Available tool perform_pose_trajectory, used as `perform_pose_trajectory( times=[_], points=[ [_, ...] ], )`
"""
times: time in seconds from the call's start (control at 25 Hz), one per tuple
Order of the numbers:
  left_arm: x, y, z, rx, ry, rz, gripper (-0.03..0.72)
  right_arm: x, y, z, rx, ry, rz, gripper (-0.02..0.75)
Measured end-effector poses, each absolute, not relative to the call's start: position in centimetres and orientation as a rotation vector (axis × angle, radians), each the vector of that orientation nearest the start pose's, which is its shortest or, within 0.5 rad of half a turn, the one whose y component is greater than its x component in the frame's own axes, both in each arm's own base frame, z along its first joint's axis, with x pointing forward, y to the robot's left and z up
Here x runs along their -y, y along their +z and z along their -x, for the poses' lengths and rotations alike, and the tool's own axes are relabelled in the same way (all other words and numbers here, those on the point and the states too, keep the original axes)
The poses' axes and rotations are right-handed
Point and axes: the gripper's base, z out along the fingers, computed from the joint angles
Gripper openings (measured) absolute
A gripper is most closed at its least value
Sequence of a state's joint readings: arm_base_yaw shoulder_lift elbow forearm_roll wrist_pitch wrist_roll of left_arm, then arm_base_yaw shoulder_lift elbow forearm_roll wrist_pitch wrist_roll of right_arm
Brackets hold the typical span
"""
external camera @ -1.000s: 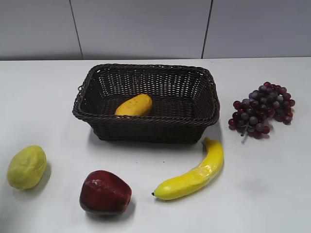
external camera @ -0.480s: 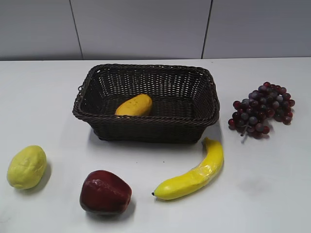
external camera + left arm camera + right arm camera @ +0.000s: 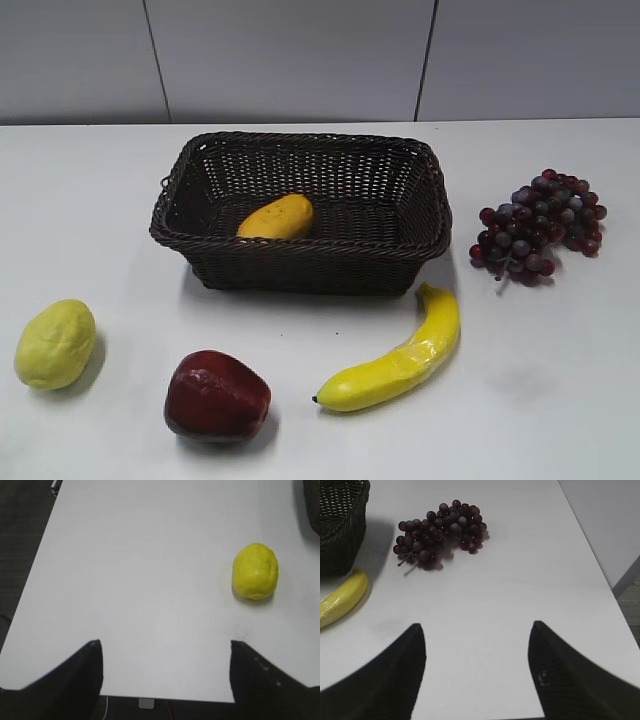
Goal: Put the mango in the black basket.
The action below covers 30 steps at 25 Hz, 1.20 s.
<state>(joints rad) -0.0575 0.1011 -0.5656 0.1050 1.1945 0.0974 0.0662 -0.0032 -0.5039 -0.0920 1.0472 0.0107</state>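
The orange-yellow mango (image 3: pixel 276 217) lies inside the black basket (image 3: pixel 300 259), on its floor towards the front left. The woven basket stands at the middle back of the white table; one corner of it shows in the right wrist view (image 3: pixel 340 525). Neither arm shows in the exterior view. My left gripper (image 3: pixel 164 644) is open and empty above the table's near left edge. My right gripper (image 3: pixel 476 626) is open and empty above the table's near right part.
A pale bumpy lemon-like fruit (image 3: pixel 54 344) lies front left, also in the left wrist view (image 3: pixel 255 571). A dark red apple (image 3: pixel 216 396) lies front centre. A banana (image 3: pixel 400 355) lies right of it (image 3: pixel 340 600). Dark grapes (image 3: pixel 540 226) lie at the right (image 3: pixel 440 530).
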Motion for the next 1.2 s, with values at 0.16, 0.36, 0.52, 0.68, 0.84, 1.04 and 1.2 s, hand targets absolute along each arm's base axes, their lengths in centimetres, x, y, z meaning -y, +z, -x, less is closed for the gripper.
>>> perform_pose_trajectory(
  times=[0.16,0.36,0.52,0.68,0.84,1.04,1.2],
  points=[
    [-0.5,27.4,-0.5,-2.194,0.095,-0.167,0.588,0.8,28.0,0.5,-2.020,-0.061,0.052,0.498],
    [-0.1,27.1,-0.9,-2.170,0.043,-0.168,0.588,0.8,28.0,0.5,-2.020,-0.061,0.052,0.498],
    [-0.1,27.1,-1.0,-2.167,0.042,-0.167,0.588,0.8,28.0,0.5,-2.020,-0.061,0.052,0.498],
    [-0.1,27.2,-1.0,-2.165,0.042,-0.167,0.588,0.8,28.0,0.5,-2.020,-0.061,0.052,0.498],
    [-0.1,27.2,-1.0,-2.163,0.042,-0.167,0.588,0.8,28.0,0.5,-2.020,-0.061,0.052,0.498],
    [-0.1,27.2,-0.3,-2.117,0.041,-0.163,0.588,0.8,28.0,0.5,-2.020,-0.061,0.052,0.498],
    [-0.1,27.2,0.5,-2.070,0.042,-0.158,0.588,0.8,28.0,0.5,-2.020,-0.060,0.052,0.498]
  ],
)
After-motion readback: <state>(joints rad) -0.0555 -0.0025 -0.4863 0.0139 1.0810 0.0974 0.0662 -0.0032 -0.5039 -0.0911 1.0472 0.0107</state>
